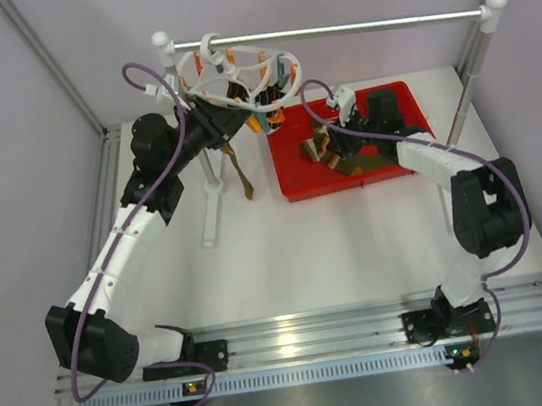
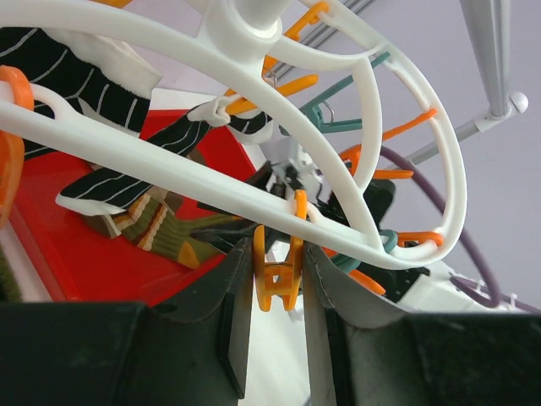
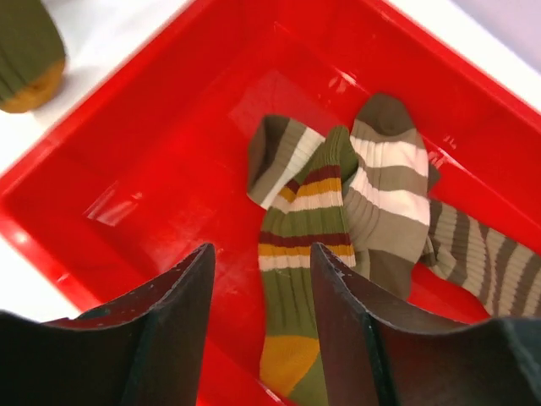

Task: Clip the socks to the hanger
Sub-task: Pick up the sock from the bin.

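The white oval-ring hanger (image 1: pixel 233 79) hangs by its hook from the silver rail and fills the left wrist view (image 2: pixel 254 118). My left gripper (image 1: pixel 222 121) is up at the ring, its jaws pressed on both sides of a dangling orange clip (image 2: pixel 277 275). Dark thin-striped socks (image 2: pixel 127 182) hang clipped to the ring, and one sock (image 1: pixel 237 167) dangles below it. My right gripper (image 3: pixel 262 254) is open, low over the red tray (image 1: pixel 299 184), straddling an olive sock (image 3: pixel 297 279) with cream, orange and maroon stripes. Other striped socks (image 3: pixel 393 194) lie beside it.
The silver rail (image 1: pixel 347 27) on white-capped posts spans the back. Its left post and white foot (image 1: pixel 211 206) stand just left of the tray. An olive sock end with an orange toe (image 3: pixel 25 63) hangs outside the tray's corner. Grey walls enclose the table.
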Motion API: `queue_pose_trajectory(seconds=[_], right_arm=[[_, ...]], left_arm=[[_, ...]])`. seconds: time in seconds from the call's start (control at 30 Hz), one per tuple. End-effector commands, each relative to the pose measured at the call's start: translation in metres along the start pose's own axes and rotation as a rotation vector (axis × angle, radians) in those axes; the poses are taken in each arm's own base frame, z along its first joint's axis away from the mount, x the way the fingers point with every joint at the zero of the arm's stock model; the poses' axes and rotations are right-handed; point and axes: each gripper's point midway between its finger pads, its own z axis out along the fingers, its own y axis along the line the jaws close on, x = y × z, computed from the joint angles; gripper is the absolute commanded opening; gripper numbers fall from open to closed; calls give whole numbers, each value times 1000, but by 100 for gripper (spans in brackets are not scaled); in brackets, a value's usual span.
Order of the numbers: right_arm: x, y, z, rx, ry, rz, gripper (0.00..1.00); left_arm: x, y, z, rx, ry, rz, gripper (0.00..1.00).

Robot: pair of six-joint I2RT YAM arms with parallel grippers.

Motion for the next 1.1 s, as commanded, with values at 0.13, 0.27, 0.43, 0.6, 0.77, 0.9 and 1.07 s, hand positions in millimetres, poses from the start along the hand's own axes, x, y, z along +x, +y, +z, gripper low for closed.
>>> queue_pose_trajectory(seconds=[0.13,0.27,0.43,0.6,0.77,0.9,1.07], right_arm=[[-2,-28,41,23,57,-72,47],[1,-45,59,66,73,-76,47],[22,-44,75,41,137,-95,47],[38,-32,82,-19,182,-77,48],[48,-27,86,-48,216,-74,26],[27,-33,72,-28,156,-75,0],[-26,-46,40,-25,-20,50,0]], left_arm=[[-19,-17,-4,33,-55,36,0],[-18,-16,-3,30,-52,35,0],[-17,-14,-3,27,-51,34,0],[-17,-13,-2,24,-50,34,0],[-15,-11,-1,20,-46,32,0],[-16,-11,-1,20,-46,33,0],[-15,-11,-1,21,-45,32,0]])
